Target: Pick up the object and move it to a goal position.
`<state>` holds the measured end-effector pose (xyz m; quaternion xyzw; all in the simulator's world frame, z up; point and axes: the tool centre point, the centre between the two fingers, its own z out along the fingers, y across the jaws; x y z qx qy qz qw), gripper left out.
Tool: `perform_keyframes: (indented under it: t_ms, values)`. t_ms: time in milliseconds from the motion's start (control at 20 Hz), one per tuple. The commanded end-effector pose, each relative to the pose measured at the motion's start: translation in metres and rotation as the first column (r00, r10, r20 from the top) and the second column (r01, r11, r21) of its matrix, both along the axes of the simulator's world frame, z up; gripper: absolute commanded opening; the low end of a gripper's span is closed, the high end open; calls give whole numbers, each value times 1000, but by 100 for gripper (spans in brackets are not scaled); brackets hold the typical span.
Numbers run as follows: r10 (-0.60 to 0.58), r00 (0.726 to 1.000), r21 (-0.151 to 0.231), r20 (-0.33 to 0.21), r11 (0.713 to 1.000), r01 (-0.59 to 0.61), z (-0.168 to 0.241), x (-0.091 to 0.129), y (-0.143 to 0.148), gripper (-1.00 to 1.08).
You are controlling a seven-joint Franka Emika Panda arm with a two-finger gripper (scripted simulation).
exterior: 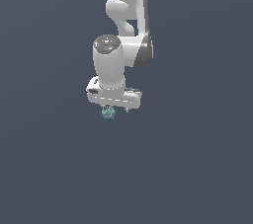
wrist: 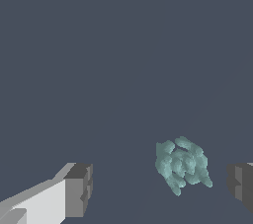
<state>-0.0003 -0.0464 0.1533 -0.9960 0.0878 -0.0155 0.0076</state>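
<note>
Hovering with gripper [wrist: 158,186] spread wide, dark finger pads [wrist: 79,188] standing clear of the teal-green beaded cluster [wrist: 180,165] lying between them, nearer one pad, on flat slate-grey ground [wrist: 99,45]. Looking light, tiny and lumpy, likely rolling or slipping off-centre. Judging the best hold to be squarely across the thickest middle bulge. Showing in the exterior view just beneath the glossy white hand [exterior: 114,95].

Apparently a bare simulated scene: featureless slate-grey ground [exterior: 197,168] throughout.
</note>
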Motion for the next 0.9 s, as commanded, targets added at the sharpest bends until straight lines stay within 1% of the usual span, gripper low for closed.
perform_keyframes:
  t_ms: [0, 200, 400, 600, 850]
  values:
    - [-51, 999, -2, -9, 999, 51, -17, -12, -13, 100]
    - [-127, 992, -6, -22, 992, 127, -42, -32, -31, 100]
    - [-175, 984, -10, -29, 985, 175, -56, -46, -43, 100]
    - [-196, 980, -12, -32, 981, 196, -62, -52, -47, 100]
    - [-192, 981, -12, -33, 981, 192, -65, -52, -47, 100]
